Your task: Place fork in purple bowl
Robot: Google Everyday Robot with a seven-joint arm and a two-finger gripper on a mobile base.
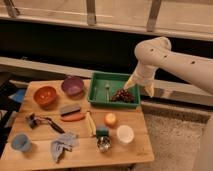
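Observation:
The fork is small, thin and silvery and lies inside the green tray near its middle. The purple bowl stands on the wooden table just left of the tray, with nothing in it. My gripper hangs from the white arm at the tray's right edge, above and to the right of the fork, its yellowish fingers pointing down. It holds nothing that I can see.
A dark pine cone-like lump lies in the tray right of the fork. On the table are an orange-red bowl, a carrot, a black-handled utensil, a banana, a white cup, a blue cup and a cloth.

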